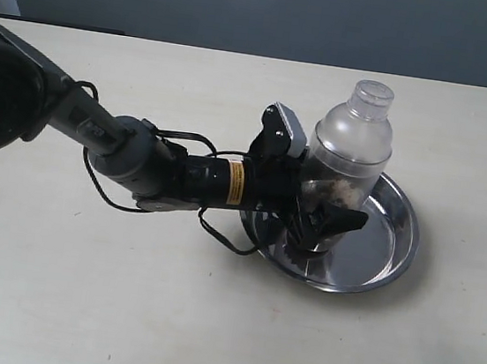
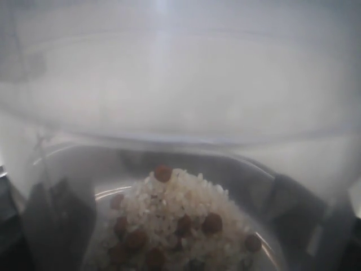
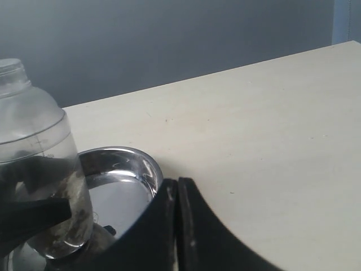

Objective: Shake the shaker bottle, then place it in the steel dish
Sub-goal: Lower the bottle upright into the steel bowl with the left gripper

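The shaker bottle (image 1: 352, 144) is frosted clear plastic with a small cap, and leans slightly. My left gripper (image 1: 323, 218) is shut on its lower body. The bottle's base sits low inside the steel dish (image 1: 398, 245); I cannot tell whether it touches the floor. In the left wrist view the bottle (image 2: 180, 84) fills the frame, with pale and brown granules (image 2: 180, 226) heaped inside and dark fingers (image 2: 56, 220) at its sides. The right wrist view shows the bottle (image 3: 39, 164), the dish (image 3: 135, 169), and my right gripper (image 3: 177, 189) shut on nothing beside the dish's rim.
The dish lies on a pale beige table (image 1: 121, 309) with a grey wall behind it. The left arm and its black cables (image 1: 165, 172) stretch in from the left edge. My right arm does not show in the exterior view.
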You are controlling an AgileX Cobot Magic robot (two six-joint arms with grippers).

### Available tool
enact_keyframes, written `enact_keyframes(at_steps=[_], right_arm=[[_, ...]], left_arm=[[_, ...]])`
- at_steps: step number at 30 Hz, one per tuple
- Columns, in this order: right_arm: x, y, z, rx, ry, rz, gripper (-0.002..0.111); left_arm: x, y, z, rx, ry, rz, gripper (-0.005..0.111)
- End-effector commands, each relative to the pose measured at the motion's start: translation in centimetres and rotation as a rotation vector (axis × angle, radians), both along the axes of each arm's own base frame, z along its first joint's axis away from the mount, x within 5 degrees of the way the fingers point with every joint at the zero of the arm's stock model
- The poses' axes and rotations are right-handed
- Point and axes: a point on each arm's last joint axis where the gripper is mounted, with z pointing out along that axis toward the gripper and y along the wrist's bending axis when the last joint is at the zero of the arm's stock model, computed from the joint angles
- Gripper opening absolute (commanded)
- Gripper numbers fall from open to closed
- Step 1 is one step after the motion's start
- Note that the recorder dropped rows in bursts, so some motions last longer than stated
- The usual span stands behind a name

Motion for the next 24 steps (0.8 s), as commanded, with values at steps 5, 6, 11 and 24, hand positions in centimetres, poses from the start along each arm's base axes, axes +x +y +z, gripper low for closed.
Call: enact_keyframes(at_steps=[5, 6, 11, 24], right_arm=[[0.0, 0.0, 0.1, -0.005, -0.015, 0.001, -0.001], [0.0, 0.0, 0.1, -0.005, -0.015, 0.001, -0.001], [0.0, 0.0, 0.1, -0.005, -0.015, 0.001, -0.001], [0.0, 0.0, 0.1, -0.005, -0.015, 0.001, -0.001]], left_arm=[[-0.2, 0.9, -1.3, 0.02, 0.071, -0.024, 0.072], [-0.3, 0.9, -1.3, 0.02, 0.069, -0.029, 0.072], [-0.5, 0.7, -0.7, -0.043, 0.053, -0.058, 0.072], [-0.4, 0.7, 0.3, -0.149, 0.011, -0.052, 0.072]])
